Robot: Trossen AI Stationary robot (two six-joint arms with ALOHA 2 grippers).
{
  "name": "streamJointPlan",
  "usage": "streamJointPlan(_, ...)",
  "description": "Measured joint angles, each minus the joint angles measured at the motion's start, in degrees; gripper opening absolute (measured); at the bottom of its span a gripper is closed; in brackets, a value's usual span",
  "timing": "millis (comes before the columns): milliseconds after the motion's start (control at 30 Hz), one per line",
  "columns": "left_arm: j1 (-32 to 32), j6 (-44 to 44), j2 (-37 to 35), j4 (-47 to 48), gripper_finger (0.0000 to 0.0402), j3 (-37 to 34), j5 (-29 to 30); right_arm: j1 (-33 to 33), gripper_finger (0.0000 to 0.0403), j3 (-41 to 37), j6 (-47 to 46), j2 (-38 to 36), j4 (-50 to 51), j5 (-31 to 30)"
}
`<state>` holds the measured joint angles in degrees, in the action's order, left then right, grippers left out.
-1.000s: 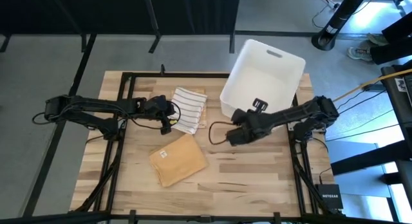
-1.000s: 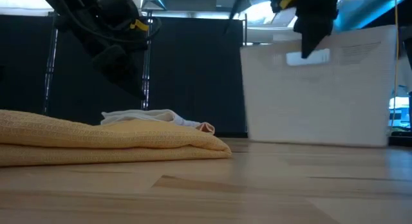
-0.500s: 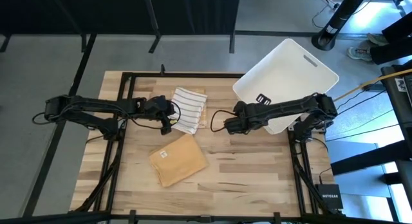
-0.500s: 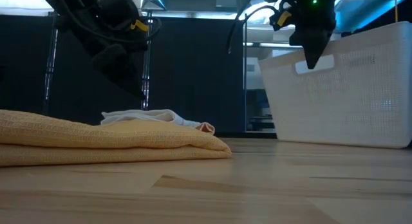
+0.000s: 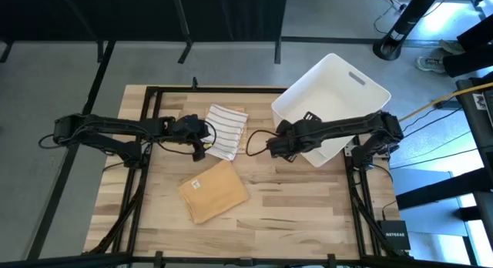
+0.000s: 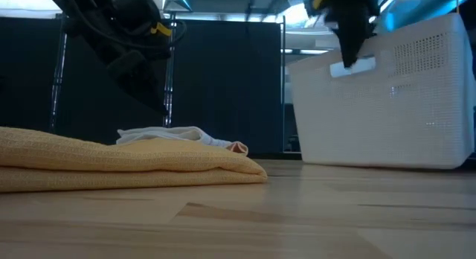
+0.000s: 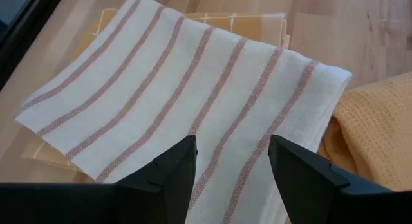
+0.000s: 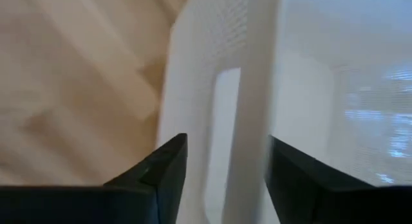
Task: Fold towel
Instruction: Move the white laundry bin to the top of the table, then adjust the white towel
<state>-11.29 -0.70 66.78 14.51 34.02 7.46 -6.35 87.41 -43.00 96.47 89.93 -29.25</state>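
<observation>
Right gripper (image 5: 275,145) astride near wall of white basket (image 5: 339,87), fingers either side of handle slot, apparently letting go after shifting bin. Left gripper (image 5: 205,142) spread open, hovering over striped towel (image 5: 225,129) at table's far centre, ready to pinch. Folded yellow towel (image 5: 214,191) lies nearer, apart.

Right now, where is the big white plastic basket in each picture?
High view: the big white plastic basket is at the table's upper right, tilted, with the right gripper at its near wall.
Low view: on the right, behind the wooden table.
Left wrist view: not in it; only the striped towel and yellow cloth.
Right wrist view: fills the middle, handle slot showing.
Shared landmark: the handle slot.
</observation>
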Motion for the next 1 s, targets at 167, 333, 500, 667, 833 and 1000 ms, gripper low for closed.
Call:
streamJointPlan(167, 0.85, -0.23, 0.0, -0.06, 0.0186, 0.0, -0.02, -0.06, 0.0202, 9.03, 1.53, -0.26, -0.02, 5.27)
streamJointPlan(333, 0.85, -0.71, 0.0, -0.01, 0.0186, 0.0, -0.02, -0.04, 0.0201, 14.46, 4.02, -0.37, 0.06, 5.43)
streamJointPlan(500, 0.85, -0.6, 0.0, 0.05, 0.0186, 0.0, -0.02, -0.06, 0.02, 19.95, 6.03, -0.44, -2.78, 6.47)
streamJointPlan(667, 0.85, -0.71, 0.0, -0.01, 0.0186, 0.0, -0.02, -1.76, 0.02, 19.8, 15.93, 0.32, -17.99, 1.86)
streamJointPlan(833, 0.85, -0.58, 0.0, -0.04, 0.0186, 0.0, -0.02, -2.2, 0.02, 13.18, 34.45, 4.27, -42.53, -0.24)
streamJointPlan(1000, 0.74, -0.73, -0.25, 2.75, 0.0186, 0.0, 0.1, 1.23, 0.02, 7.64, 43.1, 10.33, -61.98, 2.75)
